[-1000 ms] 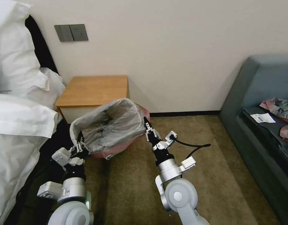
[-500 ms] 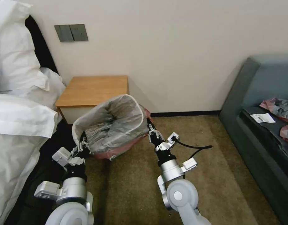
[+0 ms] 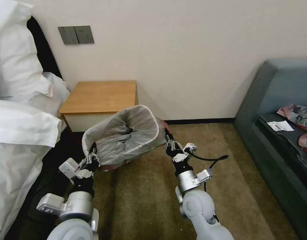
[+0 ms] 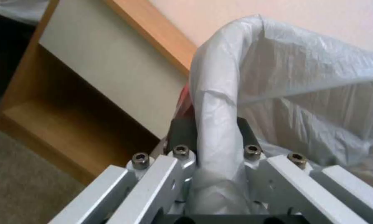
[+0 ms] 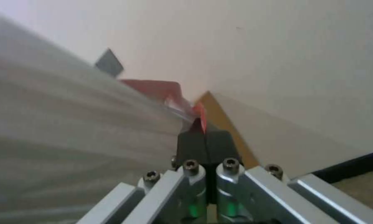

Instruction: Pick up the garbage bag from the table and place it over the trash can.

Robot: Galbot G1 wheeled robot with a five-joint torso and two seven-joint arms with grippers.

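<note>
Beside the table [image 3: 98, 96], lifted tilted: trash can [image 3: 90, 131], garbage bag [image 3: 126, 133] fitted. Left gripper [image 3: 93, 159] clamped around bagged rim; right gripper [image 3: 168, 140] pinched pink band. Next, probably: level, lower, release.

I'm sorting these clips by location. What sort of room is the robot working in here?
Most likely a hotel room or bedroom. A bed with white pillows and sheets stands beside a small wooden nightstand, a grey-green sofa sits along the other side, and the floor is carpeted.

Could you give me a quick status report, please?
Left end effector shut on bagged trash can rim. Right end effector pinching garbage bag pink edge. Table behind.
</note>
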